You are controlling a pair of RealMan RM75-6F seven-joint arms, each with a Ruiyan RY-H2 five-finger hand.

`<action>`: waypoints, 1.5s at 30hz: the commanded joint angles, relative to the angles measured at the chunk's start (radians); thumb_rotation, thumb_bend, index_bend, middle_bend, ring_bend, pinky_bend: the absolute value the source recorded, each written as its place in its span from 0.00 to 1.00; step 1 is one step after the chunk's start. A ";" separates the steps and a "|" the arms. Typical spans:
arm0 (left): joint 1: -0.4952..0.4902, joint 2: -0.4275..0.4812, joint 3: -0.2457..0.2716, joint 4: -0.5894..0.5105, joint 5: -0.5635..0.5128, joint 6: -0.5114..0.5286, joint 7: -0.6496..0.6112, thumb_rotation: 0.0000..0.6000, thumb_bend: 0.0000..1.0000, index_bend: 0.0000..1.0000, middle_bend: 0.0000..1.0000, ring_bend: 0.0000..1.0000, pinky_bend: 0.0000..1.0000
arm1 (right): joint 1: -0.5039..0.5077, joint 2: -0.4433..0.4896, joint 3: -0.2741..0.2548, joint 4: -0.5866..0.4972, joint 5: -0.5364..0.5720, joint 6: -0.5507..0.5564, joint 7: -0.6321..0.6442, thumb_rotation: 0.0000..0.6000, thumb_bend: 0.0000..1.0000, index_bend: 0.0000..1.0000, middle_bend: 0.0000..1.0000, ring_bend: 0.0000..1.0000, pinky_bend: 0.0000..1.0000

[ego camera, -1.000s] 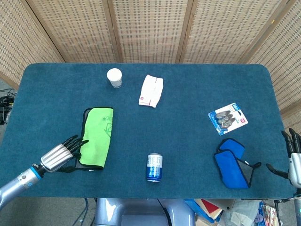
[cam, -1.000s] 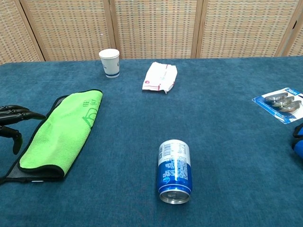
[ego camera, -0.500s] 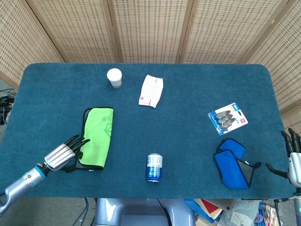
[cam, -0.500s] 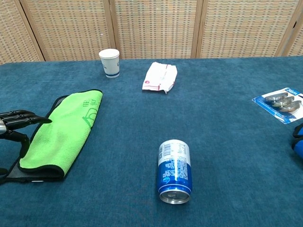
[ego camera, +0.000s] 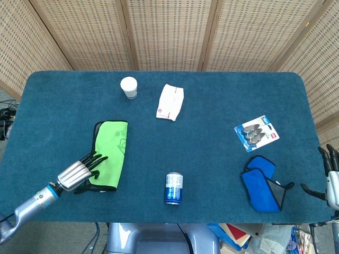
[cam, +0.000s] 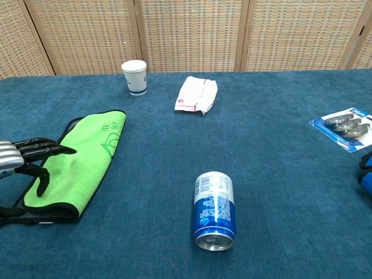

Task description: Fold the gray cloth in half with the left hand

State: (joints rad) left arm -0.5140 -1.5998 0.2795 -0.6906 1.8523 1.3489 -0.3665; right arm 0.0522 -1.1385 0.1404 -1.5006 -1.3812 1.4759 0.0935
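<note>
A blue-carpeted table (ego camera: 212,106) is seen. The cloth (ego camera: 108,153) (green on top, gray beneath) lies folded near its left front edge. The left hand (ego camera: 79,172) is spread over the cloth's near end, holding nothing. The right hand (ego camera: 331,180) is open and empty at the table's right edge.

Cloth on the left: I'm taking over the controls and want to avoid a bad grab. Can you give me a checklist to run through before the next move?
1. Left hand at the cloth: ok, fingers spread over its near left edge.
2. Cloth gripped: not ok, nothing pinched.
3. Cloth matches the task's gray: cannot tell; the top is green, with a dark layer showing at the near edge.
4. Fold path free: ok, can and cup stand apart from the cloth.
5. Right hand out of the way: ok, at the far right table edge.
</note>
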 commanded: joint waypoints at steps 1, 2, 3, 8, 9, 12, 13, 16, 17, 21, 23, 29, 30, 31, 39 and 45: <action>-0.002 -0.002 -0.001 0.001 0.001 -0.002 -0.001 1.00 0.27 0.51 0.00 0.00 0.00 | 0.001 0.000 0.000 0.001 0.001 -0.001 0.000 1.00 0.00 0.00 0.00 0.00 0.00; -0.002 -0.003 -0.002 0.001 0.001 -0.003 -0.003 1.00 0.29 0.51 0.00 0.00 0.00 | 0.001 0.000 0.000 0.001 0.000 -0.001 0.000 1.00 0.00 0.00 0.00 0.00 0.00; -0.003 -0.003 -0.002 0.002 0.002 -0.003 -0.003 1.00 0.31 0.51 0.00 0.00 0.00 | 0.001 0.000 0.000 0.001 0.001 -0.001 -0.001 1.00 0.00 0.00 0.00 0.00 0.00; -0.005 -0.007 -0.003 0.003 0.003 -0.006 -0.007 1.00 0.40 0.52 0.00 0.00 0.00 | 0.001 -0.001 0.000 0.001 0.001 -0.002 -0.001 1.00 0.00 0.00 0.00 0.00 0.00; -0.006 -0.007 -0.003 0.003 0.004 -0.006 -0.007 1.00 0.40 0.52 0.00 0.00 0.00 | 0.001 -0.001 0.000 0.002 0.001 -0.002 -0.001 1.00 0.00 0.00 0.00 0.00 0.00; -0.007 -0.009 -0.003 0.003 0.006 -0.006 -0.009 1.00 0.41 0.54 0.00 0.00 0.00 | 0.001 -0.001 -0.001 0.002 0.002 -0.003 -0.001 1.00 0.00 0.00 0.00 0.00 0.00; -0.007 -0.009 -0.003 0.003 0.006 -0.006 -0.010 1.00 0.40 0.55 0.00 0.00 0.00 | 0.001 -0.002 -0.001 0.002 0.002 -0.003 -0.001 1.00 0.00 0.00 0.00 0.00 0.00; -0.008 -0.009 -0.003 0.003 0.007 -0.004 -0.011 1.00 0.41 0.57 0.00 0.00 0.00 | 0.002 -0.002 -0.001 0.002 0.002 -0.005 -0.001 1.00 0.00 0.00 0.00 0.00 0.00; -0.007 -0.009 -0.004 0.003 0.007 -0.004 -0.012 1.00 0.41 0.58 0.00 0.00 0.00 | 0.002 -0.002 -0.001 0.002 0.002 -0.005 -0.002 1.00 0.00 0.00 0.00 0.00 0.00; -0.006 -0.007 -0.005 0.000 0.007 -0.001 -0.010 1.00 0.42 0.60 0.00 0.00 0.00 | 0.002 -0.001 -0.001 0.002 0.002 -0.005 -0.001 1.00 0.00 0.00 0.00 0.00 0.00; -0.004 -0.002 -0.002 -0.006 0.009 0.001 -0.004 1.00 0.42 0.60 0.00 0.00 0.00 | 0.001 -0.001 -0.002 0.002 0.001 -0.003 -0.001 1.00 0.00 0.00 0.00 0.00 0.00; -0.003 0.013 0.001 -0.033 0.012 -0.006 0.022 1.00 0.42 0.60 0.00 0.00 0.00 | 0.001 -0.001 -0.003 0.002 -0.002 -0.003 0.000 1.00 0.00 0.00 0.00 0.00 0.00; -0.003 0.014 0.002 -0.038 0.012 -0.008 0.024 1.00 0.42 0.60 0.00 0.00 0.00 | 0.001 -0.001 -0.003 0.001 -0.003 -0.003 0.000 1.00 0.00 0.00 0.00 0.00 0.00; -0.003 0.016 0.002 -0.041 0.012 -0.011 0.026 1.00 0.42 0.60 0.00 0.00 0.00 | 0.001 -0.001 -0.003 0.001 -0.003 -0.002 0.000 1.00 0.00 0.00 0.00 0.00 0.00; -0.003 0.025 0.004 -0.055 0.011 -0.025 0.044 1.00 0.42 0.60 0.00 0.00 0.00 | 0.000 0.000 -0.003 0.000 -0.003 -0.001 0.001 1.00 0.00 0.00 0.00 0.00 0.00; -0.002 0.033 0.006 -0.059 0.011 -0.037 0.056 1.00 0.42 0.16 0.00 0.00 0.00 | -0.001 0.001 -0.004 -0.001 -0.005 0.001 0.002 1.00 0.00 0.00 0.00 0.00 0.00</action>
State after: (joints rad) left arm -0.5160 -1.5679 0.2849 -0.7490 1.8628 1.3130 -0.3108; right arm 0.0515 -1.1380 0.1367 -1.5019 -1.3861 1.4772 0.0957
